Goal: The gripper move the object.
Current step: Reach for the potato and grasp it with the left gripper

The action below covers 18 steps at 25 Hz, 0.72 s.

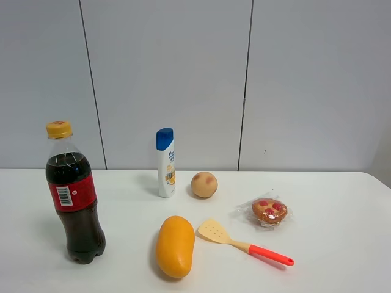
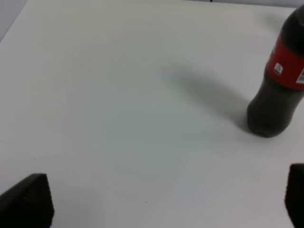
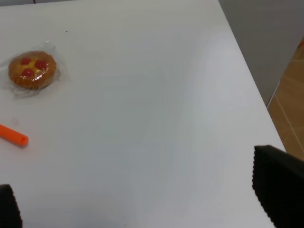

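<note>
The small round tan-orange peach (image 1: 204, 184) with a reddish blush sits on the white table (image 1: 342, 244), just right of the shampoo bottle. Neither arm shows in the exterior high view. In the left wrist view my left gripper (image 2: 166, 202) is open and empty, its black fingertips (image 2: 28, 202) wide apart over bare table. In the right wrist view my right gripper (image 3: 142, 204) is open and empty, one black finger (image 3: 278, 185) near the table's right edge. The peach is out of both wrist views.
A cola bottle (image 1: 73, 195) stands at the left, also in the left wrist view (image 2: 278, 90). A white shampoo bottle (image 1: 165, 163), a mango (image 1: 175, 246), a spatula (image 1: 241, 242) and a wrapped pastry (image 1: 269, 210) lie around the peach. The pastry also shows in the right wrist view (image 3: 32, 70).
</note>
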Available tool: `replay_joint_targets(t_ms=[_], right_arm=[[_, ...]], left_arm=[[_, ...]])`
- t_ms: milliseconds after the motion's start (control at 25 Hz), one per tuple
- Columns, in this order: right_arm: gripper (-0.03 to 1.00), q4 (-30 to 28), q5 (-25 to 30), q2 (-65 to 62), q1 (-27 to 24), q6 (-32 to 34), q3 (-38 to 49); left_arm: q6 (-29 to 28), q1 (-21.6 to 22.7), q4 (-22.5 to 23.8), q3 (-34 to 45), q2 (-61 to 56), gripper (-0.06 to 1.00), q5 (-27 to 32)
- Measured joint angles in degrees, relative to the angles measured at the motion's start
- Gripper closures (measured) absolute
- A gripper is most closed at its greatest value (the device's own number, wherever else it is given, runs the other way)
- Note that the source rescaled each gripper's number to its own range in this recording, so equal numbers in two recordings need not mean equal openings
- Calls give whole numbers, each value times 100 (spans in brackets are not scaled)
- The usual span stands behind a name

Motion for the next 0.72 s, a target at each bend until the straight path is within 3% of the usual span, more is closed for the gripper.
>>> replay_joint_targets(t_ms=[440, 720], right_arm=[[-3, 0, 0, 0, 0, 0, 0], [-3, 0, 0, 0, 0, 0, 0]], left_arm=[[0, 0, 0, -89, 51, -6, -38], [244, 0, -295, -1311, 1473, -6, -343]])
